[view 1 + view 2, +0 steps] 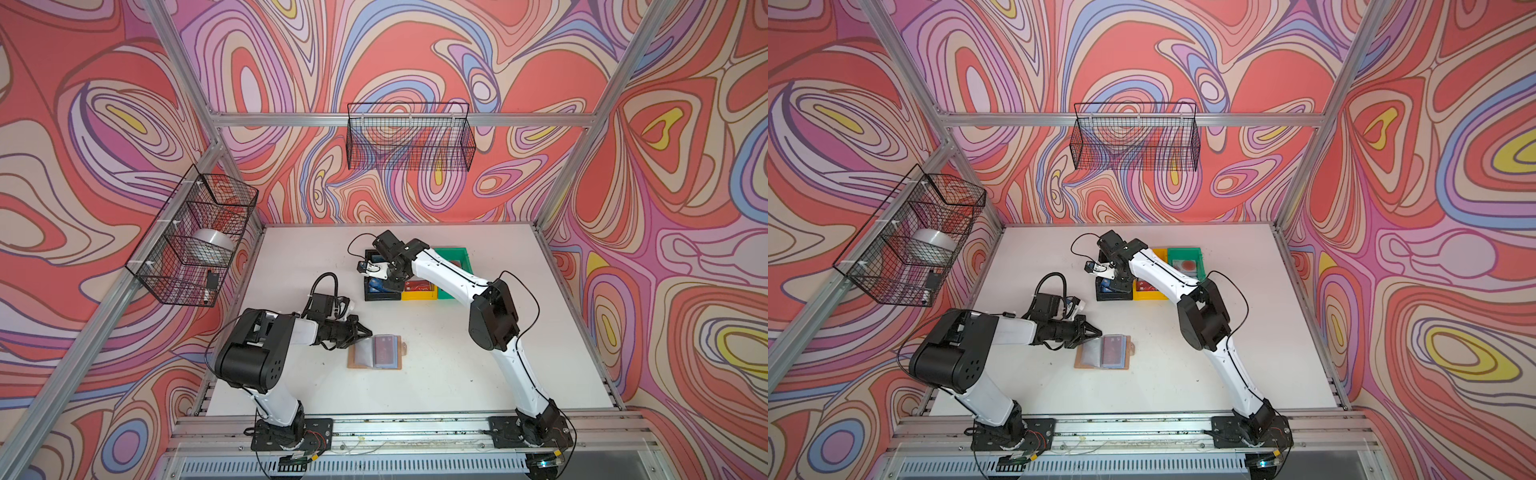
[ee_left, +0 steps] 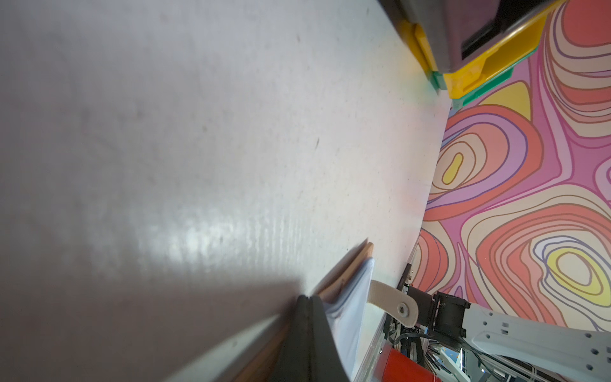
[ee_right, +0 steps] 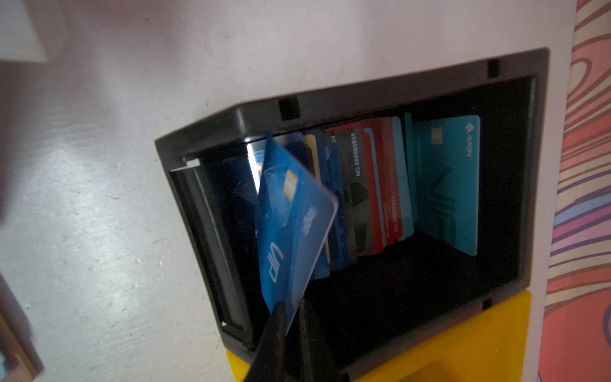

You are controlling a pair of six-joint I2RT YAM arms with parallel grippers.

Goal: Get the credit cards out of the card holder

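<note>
L gripper [image 1: 369, 331] jaws closed, tip at edge of open card holder [image 1: 362, 354]; R gripper [image 3: 292, 309] over black bin [image 3: 363, 99]. End of blue card [image 3: 291, 218] between R jaws, slight gap; can't tell if pinched.

Bright, even light in both top views, straight lines bowed at the edges. Glare on the table [image 2: 198, 238], near foreground blurred. Dim inside the black bin [image 3: 363, 96].

I count two arms, left arm [image 1: 245, 357] and right arm [image 1: 440, 270]; two wire baskets, left basket [image 1: 195, 237] and upper-centre basket [image 1: 409, 137]; three bins, black bin [image 1: 380, 297], yellow bin [image 1: 419, 296], green bin [image 1: 455, 251]; one card holder [image 1: 361, 352]; cards [image 3: 363, 191] in the black bin overlap too much to count.
</note>
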